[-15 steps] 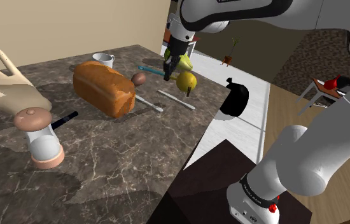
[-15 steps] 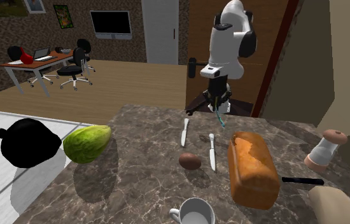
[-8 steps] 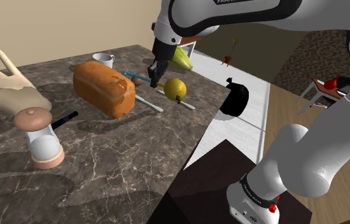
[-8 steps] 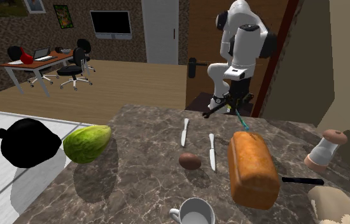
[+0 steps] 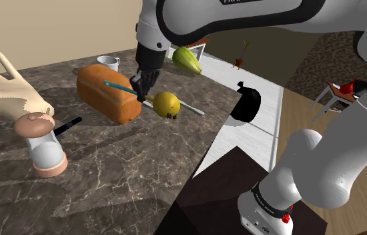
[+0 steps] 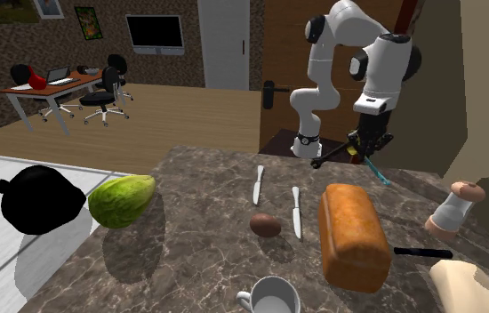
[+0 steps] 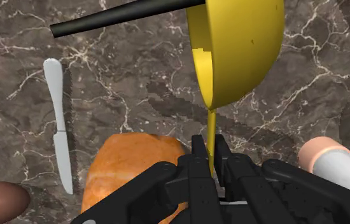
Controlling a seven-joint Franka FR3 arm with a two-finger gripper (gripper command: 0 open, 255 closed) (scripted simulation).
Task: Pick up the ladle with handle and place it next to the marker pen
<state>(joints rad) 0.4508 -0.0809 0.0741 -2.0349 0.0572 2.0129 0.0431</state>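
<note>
Bread loaf (image 5: 109, 92) beneath pincer (image 5: 140, 87); bare countertop (image 5: 129, 160) open beside marker pen (image 5: 69, 123); grinder (image 5: 45, 150) close.

The ladle (image 5: 167, 103) in my gripper (image 5: 141, 81) hangs above the loaf (image 5: 107, 92), with the marker pen (image 5: 69, 123) on the worktop (image 5: 122, 170) nearby.

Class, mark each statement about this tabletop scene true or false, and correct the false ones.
1. The claw is shut on the ladle. True.
2. The marker pen lies on the table. True.
3. The ladle rests beside the marker pen. False: it hangs in the claw, off the table.
4. The ladle's bowl is yellow. True.
5. The mug stands on the bread loaf. False: it stands on the table beside the loaf.
</note>
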